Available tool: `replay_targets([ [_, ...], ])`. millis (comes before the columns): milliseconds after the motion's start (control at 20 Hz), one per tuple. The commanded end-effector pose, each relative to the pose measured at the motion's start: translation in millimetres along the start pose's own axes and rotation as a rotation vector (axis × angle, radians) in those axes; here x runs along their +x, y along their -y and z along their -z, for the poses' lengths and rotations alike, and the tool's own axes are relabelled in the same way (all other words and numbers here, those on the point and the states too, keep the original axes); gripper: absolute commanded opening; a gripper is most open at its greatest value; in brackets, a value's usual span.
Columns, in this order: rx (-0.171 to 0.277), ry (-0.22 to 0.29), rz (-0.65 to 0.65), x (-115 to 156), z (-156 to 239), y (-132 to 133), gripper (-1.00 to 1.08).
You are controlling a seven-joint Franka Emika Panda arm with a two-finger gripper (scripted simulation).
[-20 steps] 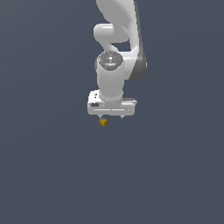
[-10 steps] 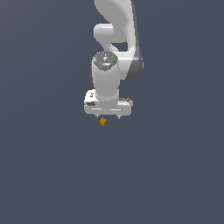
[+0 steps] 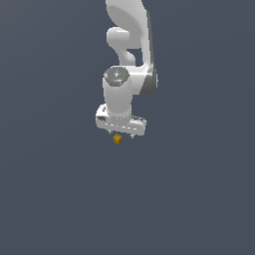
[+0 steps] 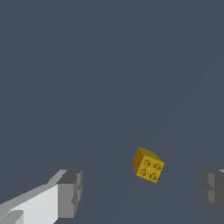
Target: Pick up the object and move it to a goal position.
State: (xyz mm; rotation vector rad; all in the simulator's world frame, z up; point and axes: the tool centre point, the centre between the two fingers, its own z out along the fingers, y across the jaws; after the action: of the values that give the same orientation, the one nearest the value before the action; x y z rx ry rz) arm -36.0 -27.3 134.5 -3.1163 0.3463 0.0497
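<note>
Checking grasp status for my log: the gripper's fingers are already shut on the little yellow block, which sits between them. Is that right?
Not quite. The yellow block does sit between the fingers, but they are not shut on it: the gripper is open, with clear gaps on both sides of the block. The wrist view shows this.

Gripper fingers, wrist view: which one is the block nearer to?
The dark finger at the picture's edge; the block sits off-centre, farther from the white-backed finger.
</note>
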Motion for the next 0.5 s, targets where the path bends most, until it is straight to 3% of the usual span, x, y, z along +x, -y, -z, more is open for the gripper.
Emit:
replay_targets([
  [0, 0.002, -0.005, -0.066, -5.8, -12.2, -5.7, 1.00],
  [450, 0.005, -0.024, -0.291, -28.3, -50.2, -26.8, 1.00],
])
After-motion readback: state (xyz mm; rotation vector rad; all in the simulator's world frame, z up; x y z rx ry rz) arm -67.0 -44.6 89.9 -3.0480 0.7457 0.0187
